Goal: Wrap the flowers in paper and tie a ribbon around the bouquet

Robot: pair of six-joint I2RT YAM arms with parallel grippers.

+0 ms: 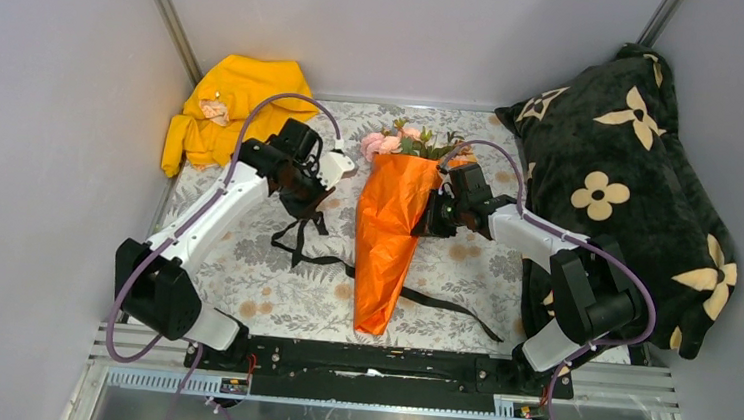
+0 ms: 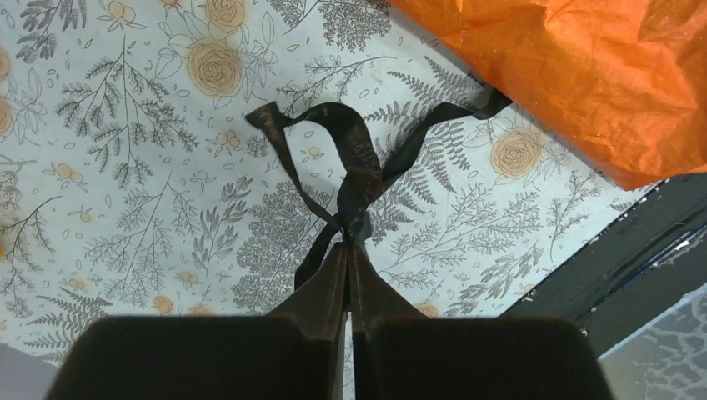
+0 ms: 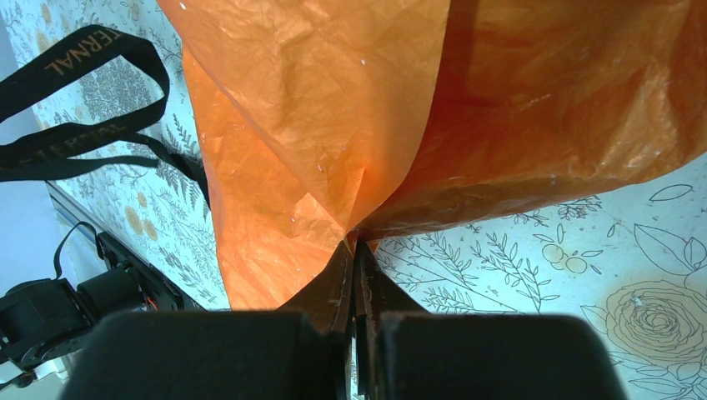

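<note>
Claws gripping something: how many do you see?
2. The left claw pinches the black ribbon, left of the bouquet; the right claw pinches the bouquet's orange paper.

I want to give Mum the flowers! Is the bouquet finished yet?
Not yet. The flowers already sit wrapped in the paper. The left gripper pinches the ribbon, the right gripper pinches the paper. Still to do: tying the ribbon, which only passes under the paper.
</note>
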